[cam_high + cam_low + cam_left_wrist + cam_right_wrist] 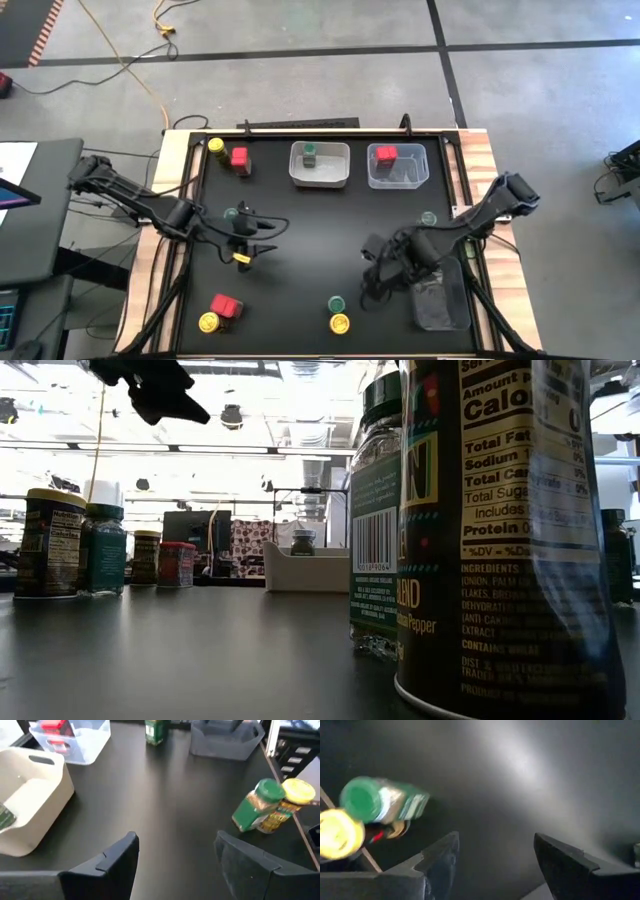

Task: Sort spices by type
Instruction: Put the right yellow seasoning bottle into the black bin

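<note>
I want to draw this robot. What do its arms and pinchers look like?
Both arms are dark, nearly black, thin and jointed, with black cables looping along them. The left end effector and the right end effector each have two flat, dark, matte fingers with angled edges. There is a small yellow spot near the left arm's tip.

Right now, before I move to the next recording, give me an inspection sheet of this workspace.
Surface: black table top, wooden edges at the sides.
Job's things: green-lidded jar in the white bin; red box in the clear bin; yellow jar and red box at the far left corner; red box with yellow jar near left; green and yellow jars near centre; one green jar at the right edge.
Clutter: dark grey bin, contents not visible.
Grippers: left gripper open, empty; right gripper open, empty, above bare table.
Cables: yellow cable on the floor; black cabling on both arms.
Surroundings: grey floor with black tape lines.
</note>
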`<state>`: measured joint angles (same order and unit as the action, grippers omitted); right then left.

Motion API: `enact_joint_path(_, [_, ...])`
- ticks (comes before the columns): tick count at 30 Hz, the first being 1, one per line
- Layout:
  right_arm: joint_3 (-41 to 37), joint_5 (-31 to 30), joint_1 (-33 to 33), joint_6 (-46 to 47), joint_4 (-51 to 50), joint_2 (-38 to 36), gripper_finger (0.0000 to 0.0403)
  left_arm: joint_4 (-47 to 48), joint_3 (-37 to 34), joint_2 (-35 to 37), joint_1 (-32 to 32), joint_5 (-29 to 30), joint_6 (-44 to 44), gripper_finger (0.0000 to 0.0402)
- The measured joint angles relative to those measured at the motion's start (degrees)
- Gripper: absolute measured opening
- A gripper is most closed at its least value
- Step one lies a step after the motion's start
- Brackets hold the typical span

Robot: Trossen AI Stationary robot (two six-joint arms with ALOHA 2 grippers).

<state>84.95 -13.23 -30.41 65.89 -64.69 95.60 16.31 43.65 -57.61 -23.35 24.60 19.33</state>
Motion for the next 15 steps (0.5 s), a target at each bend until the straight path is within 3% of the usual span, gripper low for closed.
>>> enact_joint_path(10, [0.0, -0.2, -4.8, 2.8, -4.5, 0.1, 0.0288, 1.1, 0.0, -0.6, 0.0, 0.0, 0.0, 0.025])
enact_joint_path(15, [0.0, -1.2, -7.0, 3.7, -5.1, 0.1, 0.0315, 0.8, 0.0, -0.6, 0.0, 0.0, 0.3, 0.025])
